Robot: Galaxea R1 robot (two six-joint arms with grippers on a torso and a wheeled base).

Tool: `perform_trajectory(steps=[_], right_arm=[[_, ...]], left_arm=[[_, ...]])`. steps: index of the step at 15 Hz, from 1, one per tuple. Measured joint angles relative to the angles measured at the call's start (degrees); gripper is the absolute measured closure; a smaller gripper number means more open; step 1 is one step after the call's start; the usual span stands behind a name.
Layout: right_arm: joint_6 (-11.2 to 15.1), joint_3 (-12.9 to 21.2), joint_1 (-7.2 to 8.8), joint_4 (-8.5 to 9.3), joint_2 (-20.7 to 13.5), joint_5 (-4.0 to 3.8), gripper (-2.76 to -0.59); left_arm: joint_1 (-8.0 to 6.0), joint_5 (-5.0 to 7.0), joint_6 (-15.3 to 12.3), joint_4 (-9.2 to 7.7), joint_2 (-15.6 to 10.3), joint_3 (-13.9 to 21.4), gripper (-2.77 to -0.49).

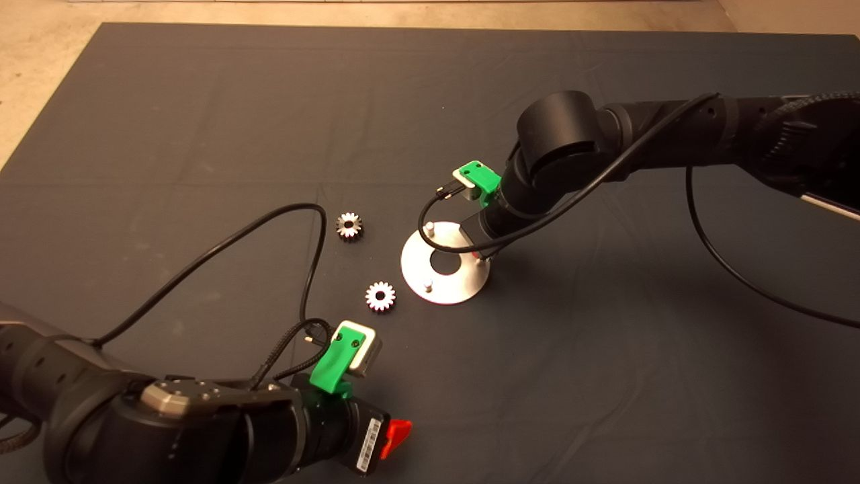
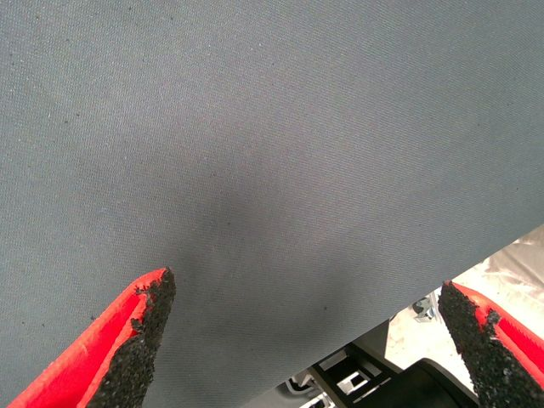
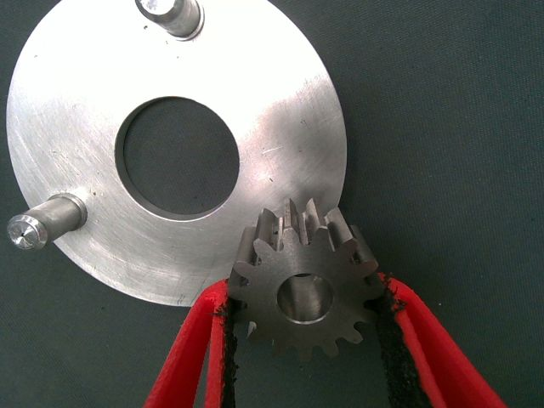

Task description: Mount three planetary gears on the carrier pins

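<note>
While my left arm waits at the mat's lower left edge, these are the things across the mat, left to right.

Left gripper (image 2: 306, 340): mine, parked low over the dark mat (image 1: 201, 101), its red fingers spread wide with nothing between them.

Loose gears: one planetary gear (image 1: 349, 226) lies flat left of the disc; a second gear (image 1: 380, 296) lies nearer me, just beside the disc's rim, apart from it.

Carrier disc (image 1: 463, 282): flat on the mat, shiny, with a central hole; two carrier pins (image 3: 42, 223) stand bare, the other one (image 3: 172, 14) at the far rim.

Third pin: probably under the held gear, though I cannot see it.

Right gripper (image 3: 304, 340): mine, reaching in from the right over the disc's right edge, its pads (image 3: 393, 336) clamped on the third gear (image 3: 304, 285).

Held gear: bore facing up, level, overlapping the disc's rim.
</note>
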Motion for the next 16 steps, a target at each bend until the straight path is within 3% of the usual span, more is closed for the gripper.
perform_trajectory(steps=[16], right_arm=[[0.0, 0.0, -1.43, -0.02, 0.0, 0.2, -0.89]], left_arm=[[0.0, 0.0, 0.0, 0.01, 0.0, 0.0, -2.22]])
